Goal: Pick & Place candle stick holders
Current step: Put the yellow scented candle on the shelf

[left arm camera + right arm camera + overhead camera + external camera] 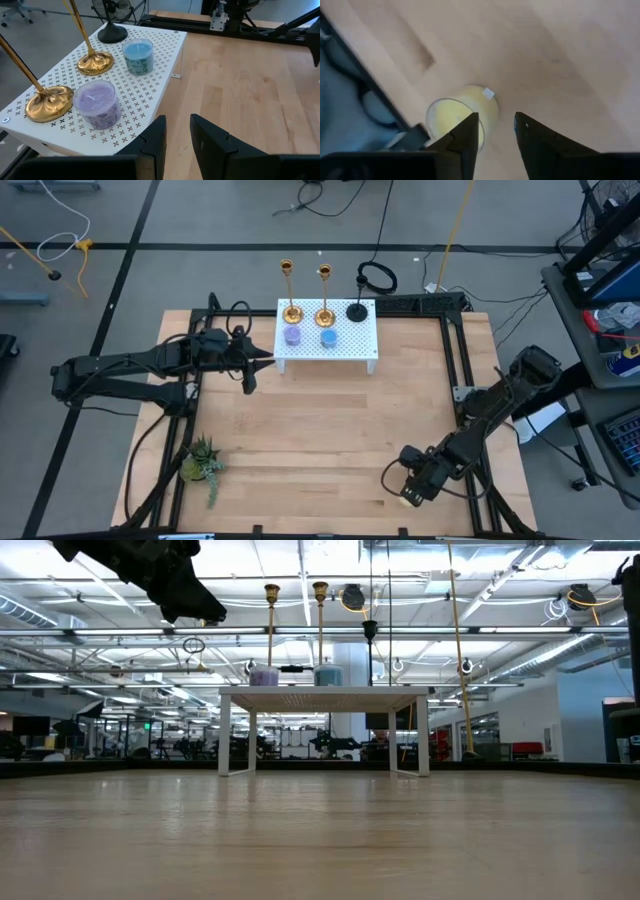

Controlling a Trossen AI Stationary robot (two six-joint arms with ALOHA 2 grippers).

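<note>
High view: three candle stick holders stand in a row along the far edge of a small white perforated stand at the far side of the wooden table. The left gold holder and the middle gold holder have shiny flared bases and slim brass-coloured stems; the black holder has a matte round base and a thin dark stem. Just in front of the gold pair sit a purple candle jar and a blue candle jar, both short glass cylinders.

The left gripper hangs just beside the stand's left front corner, near the left gold holder but apart from it. In the left wrist view its fingers stand a narrow gap apart with nothing between them, the purple jar and gold bases close ahead.

The right gripper is down at the near right of the table, well apart from the holders. Its wrist view shows the jaws slightly parted and empty, above a pale yellow round jar on the wood.

A green plant sprig lies near the table's near left corner.
</note>
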